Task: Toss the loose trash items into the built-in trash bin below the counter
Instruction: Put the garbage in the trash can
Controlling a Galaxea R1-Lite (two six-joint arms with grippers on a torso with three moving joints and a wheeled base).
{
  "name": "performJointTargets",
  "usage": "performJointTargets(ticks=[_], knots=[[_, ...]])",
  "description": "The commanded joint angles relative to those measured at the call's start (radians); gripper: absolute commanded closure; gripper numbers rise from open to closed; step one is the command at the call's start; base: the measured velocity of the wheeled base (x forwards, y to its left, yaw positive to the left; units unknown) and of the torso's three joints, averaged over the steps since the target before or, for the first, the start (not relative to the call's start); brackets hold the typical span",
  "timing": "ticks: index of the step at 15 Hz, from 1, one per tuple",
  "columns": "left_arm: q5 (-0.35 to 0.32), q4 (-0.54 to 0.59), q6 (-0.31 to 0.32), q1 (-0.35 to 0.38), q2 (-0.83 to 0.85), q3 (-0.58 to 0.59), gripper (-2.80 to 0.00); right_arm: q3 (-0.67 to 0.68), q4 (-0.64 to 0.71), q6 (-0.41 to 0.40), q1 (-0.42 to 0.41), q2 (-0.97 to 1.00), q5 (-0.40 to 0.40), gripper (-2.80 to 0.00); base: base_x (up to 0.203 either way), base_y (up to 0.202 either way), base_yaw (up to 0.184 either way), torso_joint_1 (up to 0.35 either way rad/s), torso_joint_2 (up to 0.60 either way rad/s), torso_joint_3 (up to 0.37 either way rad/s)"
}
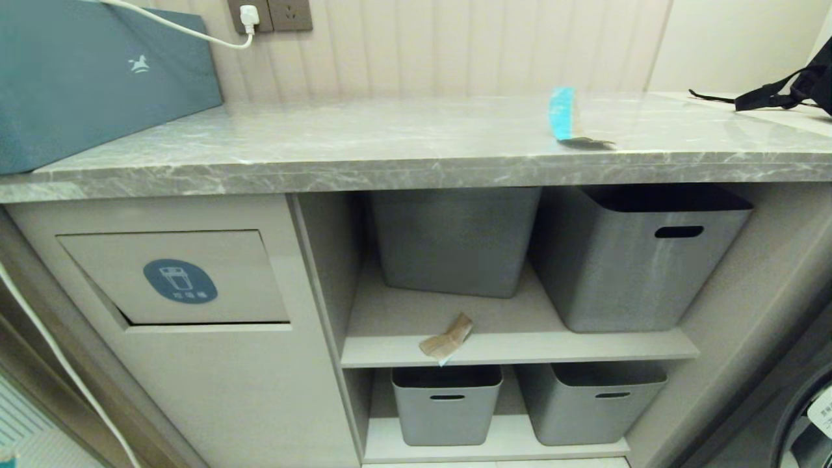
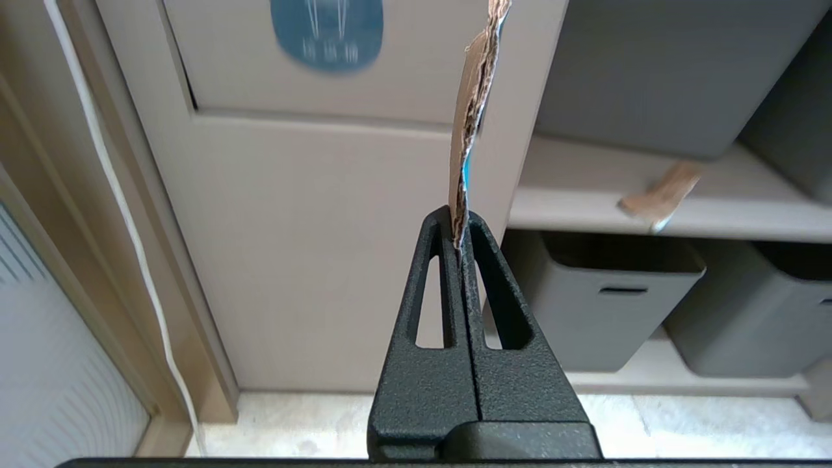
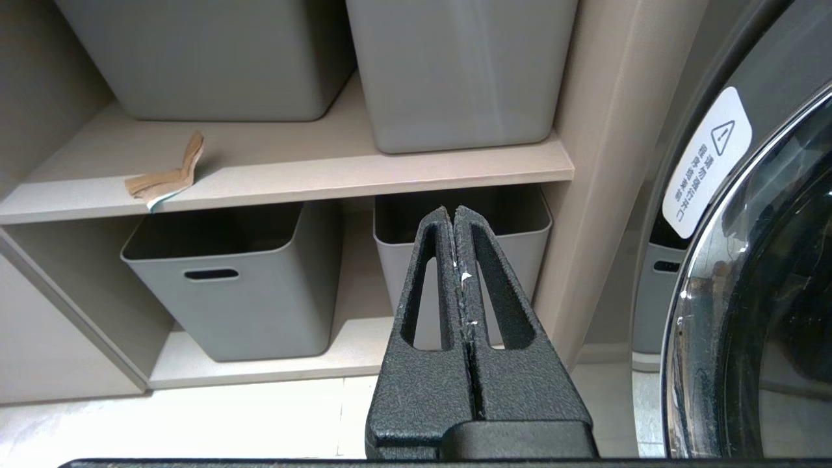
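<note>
- The left claw (image 2: 460,234) is clamped tight on one cardboard scrap (image 2: 474,97), pinching its lower end so the piece stands up edge-on beyond the tips, brown on one face with a sliver of blue on the other. Held by the end like that, the free length can lead the way into a narrow opening, I'd guess.
- It hangs low in front of the beige cabinet, under the built-in trash bin (image 1: 175,276), whose flap with the blue oval badge (image 2: 328,32) looks tilted slightly at its lower edge but mostly closed. The scrap's tip reaches up beside the flap's right side, not yet at it.
- The right claw (image 3: 454,224) is closed, most likely on something thin, parked low before the lower tubs and next to the round glass door of a washing machine (image 3: 754,292). It seems to be idle.
- A second scrap (image 1: 447,339) lies brown side up at the front edge of the middle shelf (image 1: 520,348), in front of the left upper grey tub (image 1: 455,240).
- A third scrap (image 1: 564,116) stands curled, blue side showing, near the front of the marble surface (image 1: 390,146).
- Two grey tubs sit on the middle shelf and two more on the shelf below; the lower ones, seen from above, look empty. What the upper pair hold I cannot tell.
- A teal box (image 1: 97,84) rests at the left end of the surface, with a white cable (image 1: 188,31) running over it to a wall socket.
- One scrap in hand and two still out: the job looks barely begun.
</note>
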Motion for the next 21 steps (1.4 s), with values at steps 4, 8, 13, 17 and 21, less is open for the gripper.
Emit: performJointTargets(ticks=[4, 8, 13, 17, 21], knots=[[-0.001, -0.020, -0.034, -0.001, 0.464, -0.209, 0.00, 0.002, 0.000, 0.000, 0.000, 0.001, 0.000, 0.00, 0.000, 0.000, 0.000, 0.000, 0.00, 0.000], [-0.001, -0.277, -0.123, 0.004, 0.891, -0.239, 0.00, 0.002, 0.000, 0.000, 0.000, 0.001, 0.000, 0.00, 0.000, 0.000, 0.000, 0.000, 0.00, 0.000], [-0.002, -0.897, -0.162, 0.013, 1.320, -0.137, 0.00, 0.002, 0.000, 0.000, 0.000, 0.001, 0.000, 0.00, 0.000, 0.000, 0.000, 0.000, 0.00, 0.000], [-0.029, -1.246, -0.193, 0.041, 1.566, -0.064, 0.00, 0.002, 0.000, 0.000, 0.000, 0.001, 0.000, 0.00, 0.000, 0.000, 0.000, 0.000, 0.00, 0.000], [-0.045, -1.400, -0.138, 0.041, 1.738, -0.105, 0.00, 0.002, 0.000, 0.000, 0.000, 0.001, 0.000, 0.00, 0.000, 0.000, 0.000, 0.000, 0.00, 0.000]])
